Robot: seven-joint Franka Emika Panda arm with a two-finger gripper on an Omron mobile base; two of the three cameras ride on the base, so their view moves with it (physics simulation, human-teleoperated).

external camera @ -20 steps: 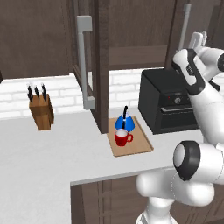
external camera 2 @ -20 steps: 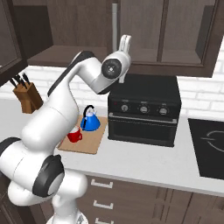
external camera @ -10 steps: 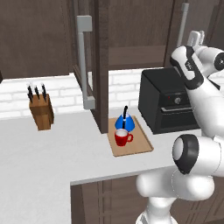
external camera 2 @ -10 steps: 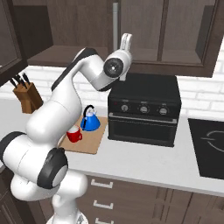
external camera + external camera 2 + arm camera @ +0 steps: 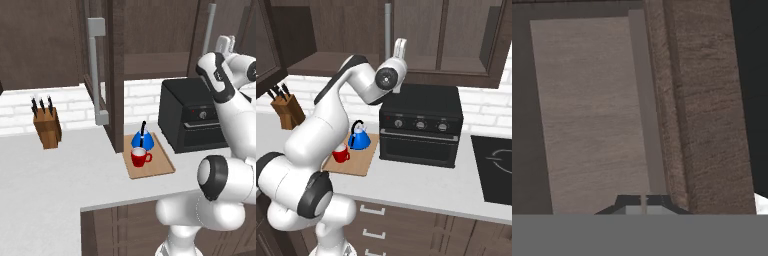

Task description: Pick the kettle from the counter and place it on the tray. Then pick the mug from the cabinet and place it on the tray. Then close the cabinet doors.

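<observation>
Door-closing step in hand: blue kettle and red mug on tray near counter's front edge. Gripper, fingers shut and empty, raised against right cabinet door; left door ajar. Next: push shut.

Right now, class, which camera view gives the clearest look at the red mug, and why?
The left base view: the red mug faces the camera unobstructed on the tray, its handle and pale inside visible, just in front of the blue kettle. In the right base view the mug shows smaller, its left edge cut by the arm.
</observation>
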